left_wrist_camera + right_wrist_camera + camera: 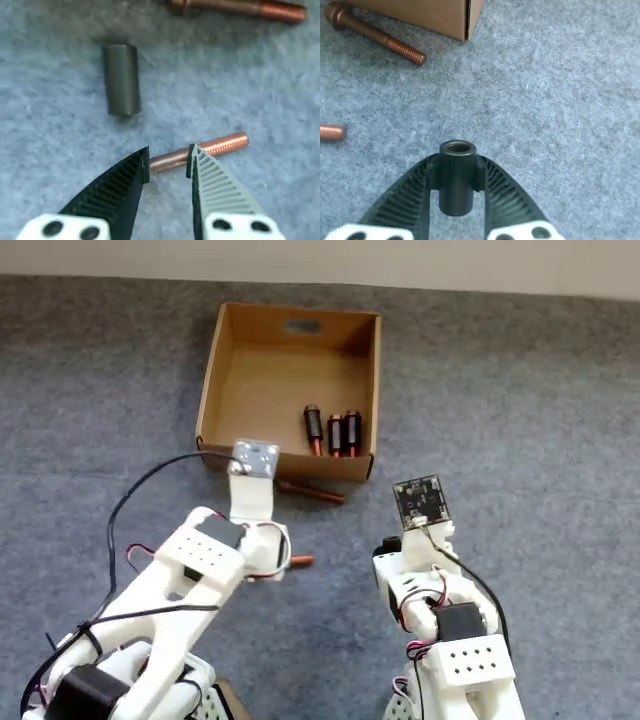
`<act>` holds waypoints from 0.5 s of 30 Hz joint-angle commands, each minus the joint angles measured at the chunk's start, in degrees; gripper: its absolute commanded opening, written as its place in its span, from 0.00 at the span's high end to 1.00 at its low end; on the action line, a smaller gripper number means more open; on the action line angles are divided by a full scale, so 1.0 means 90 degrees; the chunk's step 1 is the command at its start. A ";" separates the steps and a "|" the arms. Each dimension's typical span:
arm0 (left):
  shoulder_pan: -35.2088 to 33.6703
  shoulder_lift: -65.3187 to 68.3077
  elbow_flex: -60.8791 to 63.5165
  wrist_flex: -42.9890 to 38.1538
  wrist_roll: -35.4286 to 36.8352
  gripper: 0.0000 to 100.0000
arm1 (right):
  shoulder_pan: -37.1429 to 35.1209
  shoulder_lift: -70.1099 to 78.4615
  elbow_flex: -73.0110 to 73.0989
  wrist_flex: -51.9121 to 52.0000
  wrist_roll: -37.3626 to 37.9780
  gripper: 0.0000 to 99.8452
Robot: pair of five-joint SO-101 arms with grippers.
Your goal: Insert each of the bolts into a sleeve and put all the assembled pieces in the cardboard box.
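In the high view, the cardboard box point(210, 390) sits at the far middle of the grey carpet point(520, 420). Three assembled pieces point(335, 432) lie side by side against its near wall. A long bolt point(312, 490) lies on the carpet just outside that wall. The left arm point(200, 560) leans toward the box with its wrist bent down, and the tip of a second bolt point(301, 561) pokes out beside it. The right arm point(455, 640) stands to its right, also pitched down.

In the left wrist view, the left gripper point(169, 162) has its jaws apart. The second bolt lies crosswise on the carpet at the fingertips, its threaded end reaching past the pale finger. A loose sleeve point(121, 80) lies near, apart from the bolt.

In the right wrist view, the right gripper point(456, 165) is clamped on a dark sleeve point(455, 195), whose open bore points out beyond the tips.
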 commanded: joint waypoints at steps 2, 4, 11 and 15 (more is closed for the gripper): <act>-0.0112 -0.0151 -0.0034 -0.0098 0.0039 0.86 | -0.0054 -0.0093 -0.0024 -0.0132 -0.0029 0.99; -0.0024 -0.0151 -0.0190 -0.0059 0.0039 0.86 | -0.0054 -0.0093 -0.0024 -0.0132 -0.0029 0.99; 0.0093 -0.0151 -0.1197 0.1407 0.1553 0.86 | -0.0054 -0.0093 -0.0024 -0.0132 -0.0029 0.99; 0.0103 -0.0151 -0.1656 0.2305 0.1934 0.86 | -0.0054 -0.0093 -0.0024 -0.0132 -0.0029 0.99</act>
